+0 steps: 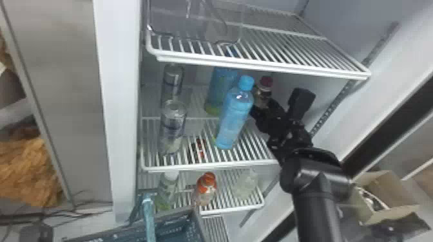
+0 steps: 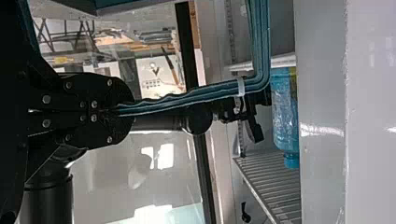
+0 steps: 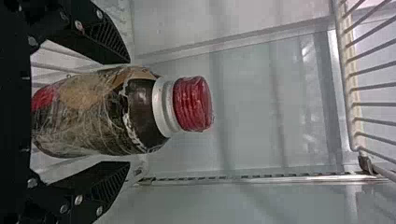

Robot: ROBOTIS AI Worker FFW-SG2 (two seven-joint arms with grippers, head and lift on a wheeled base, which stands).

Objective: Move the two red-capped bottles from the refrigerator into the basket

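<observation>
The right gripper [image 1: 279,99] is spreading its fingers around one red-capped bottle [image 1: 263,94] above the middle shelf's [image 1: 209,167] far right; the left gripper [image 2: 112,110] is clenching the basket's handle [image 2: 187,99]; another bottle [image 1: 206,190], orange-red-capped, is standing on the lower shelf [image 1: 233,210]

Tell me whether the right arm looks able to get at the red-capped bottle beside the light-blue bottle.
Probably yes: the right gripper has open jaws either side of the red-capped bottle, with no other item between them.
</observation>
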